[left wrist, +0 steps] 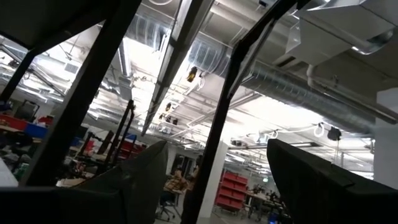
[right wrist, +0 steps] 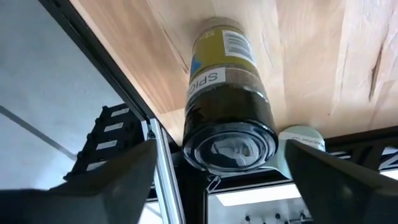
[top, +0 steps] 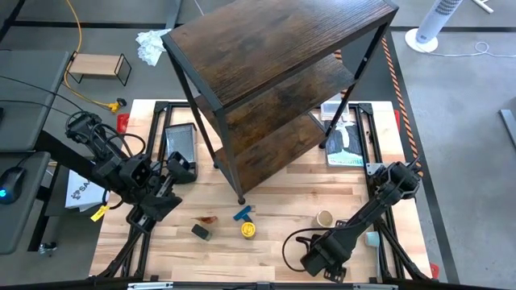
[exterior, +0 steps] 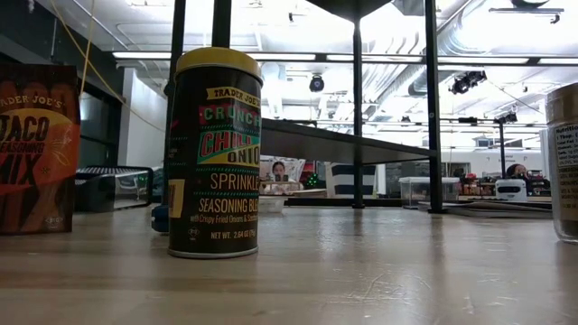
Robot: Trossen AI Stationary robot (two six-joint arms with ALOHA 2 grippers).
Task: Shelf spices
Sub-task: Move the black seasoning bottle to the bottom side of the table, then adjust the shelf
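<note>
While right claw (right wrist: 214, 165) hangs spread, untouching, around dark-lidded jar (top: 324, 218) on counter (top: 274, 246), we note left claw (top: 187, 167) parted, empty, beside shelf (top: 278, 84); yellow-lidded jar (top: 248, 229) stands on counter before shelf.

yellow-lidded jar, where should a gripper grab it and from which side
The yellow-lidded jar stands upright in the open, its lid facing up. Probably best taken from straight above, fingers closing across the round body just under the lid. The blue piece sits close behind it, so spread the fingers left-right rather than front-back.
</note>
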